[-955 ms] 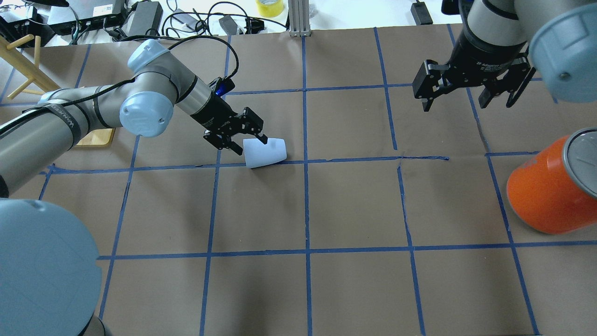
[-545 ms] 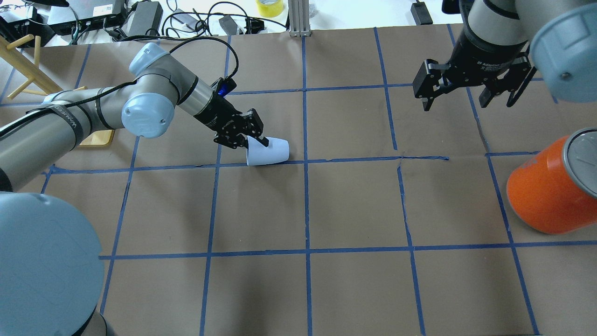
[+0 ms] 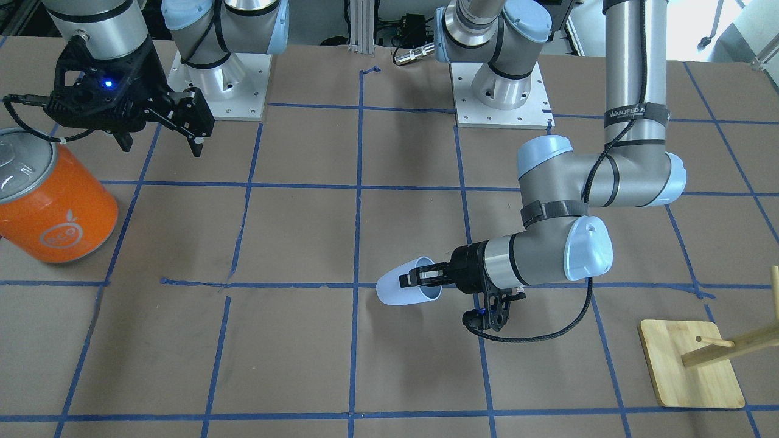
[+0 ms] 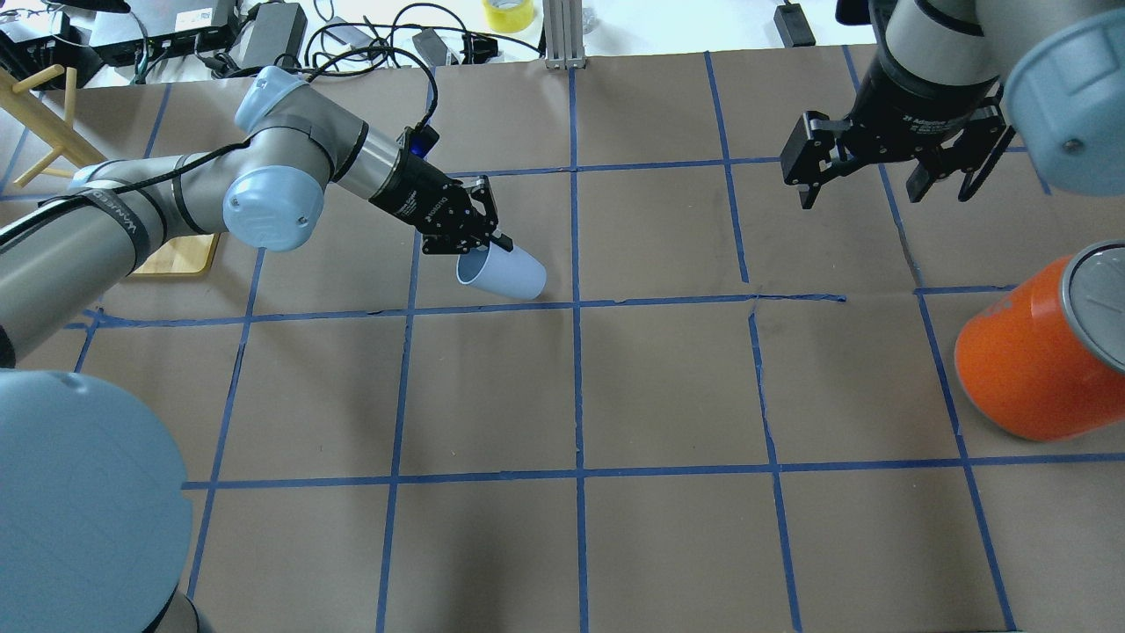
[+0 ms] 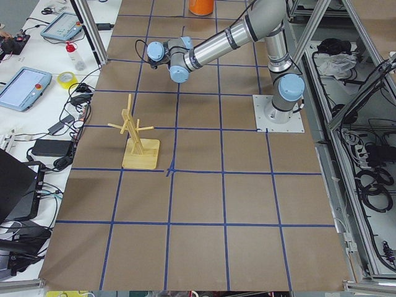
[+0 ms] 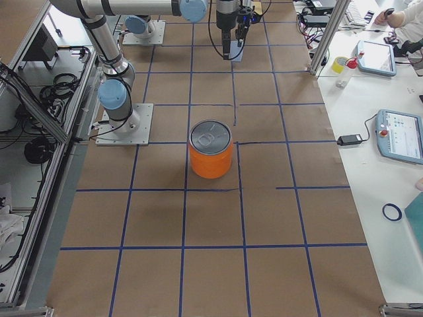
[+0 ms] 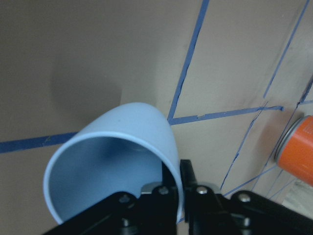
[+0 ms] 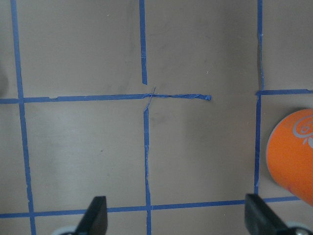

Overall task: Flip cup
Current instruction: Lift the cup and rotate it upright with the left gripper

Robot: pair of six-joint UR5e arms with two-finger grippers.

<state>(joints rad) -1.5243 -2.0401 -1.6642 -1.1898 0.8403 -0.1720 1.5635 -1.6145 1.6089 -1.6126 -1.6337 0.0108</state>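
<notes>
The cup [image 4: 505,272] is a pale blue-white tumbler, held tilted above the table with its mouth toward the arm. It also shows in the front view [image 3: 403,288] and the left wrist view [image 7: 117,161]. My left gripper [image 4: 479,248] is shut on the cup's rim, one finger inside and one outside [image 7: 188,183]. My right gripper [image 4: 888,180] hangs open and empty over the far right of the table, its fingertips [image 8: 98,218] wide apart in the right wrist view.
A large orange can [image 4: 1037,352] with a silver top stands at the right edge; it also shows in the front view [image 3: 48,204]. A wooden rack on a base [image 3: 691,365] stands at the left. Cables and power bricks [image 4: 281,31] lie beyond the table's far edge.
My left gripper has lifted and turned the cup: it lay on its side a second ago and is now raised, with the mouth rotated toward the arm. The right arm barely moved.
</notes>
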